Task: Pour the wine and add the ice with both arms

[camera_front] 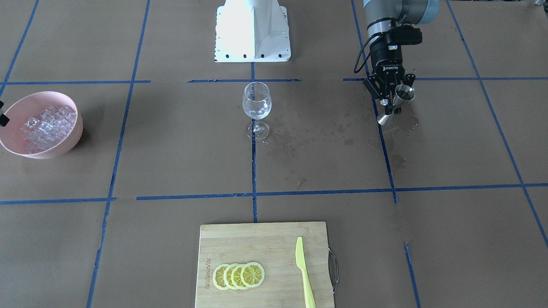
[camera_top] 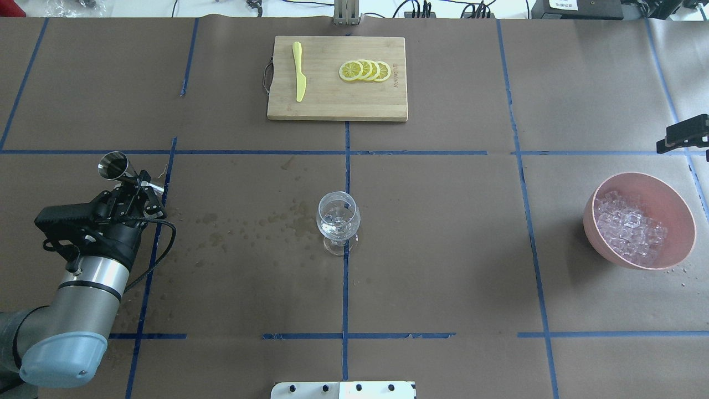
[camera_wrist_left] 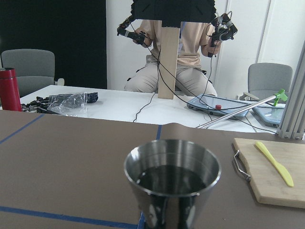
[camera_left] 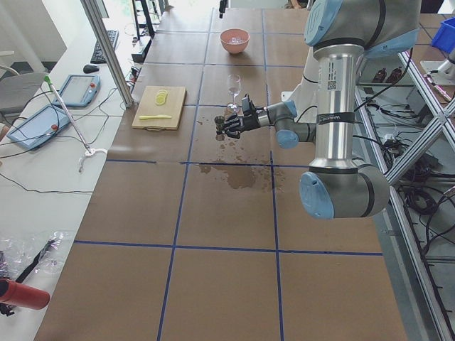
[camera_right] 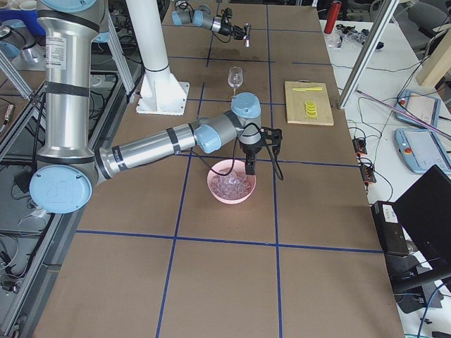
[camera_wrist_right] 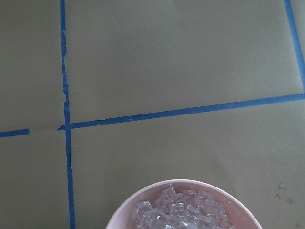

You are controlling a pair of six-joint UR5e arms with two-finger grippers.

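My left gripper (camera_front: pixel 391 102) is shut on a steel jigger (camera_top: pixel 113 167) and holds it tilted above a wet patch at the table's left side. In the left wrist view the jigger (camera_wrist_left: pixel 172 176) holds dark liquid. An almost empty wine glass (camera_top: pixel 338 219) stands upright at the table's middle, well apart from the jigger. The ice (camera_top: pixel 631 224) lies heaped in a pink bowl (camera_top: pixel 598 246) at the right. My right gripper (camera_right: pixel 249 167) hangs just above the bowl's edge. It is open. The right wrist view shows the ice (camera_wrist_right: pixel 183 212) below.
A wooden cutting board (camera_top: pixel 332 105) with lemon slices (camera_top: pixel 365 71) and a yellow knife (camera_top: pixel 299 77) lies at the far middle. Wet spots (camera_top: pixel 243 221) spread between the glass and the left gripper. The white pedestal base (camera_front: pixel 252 32) stands on the near side of the glass.
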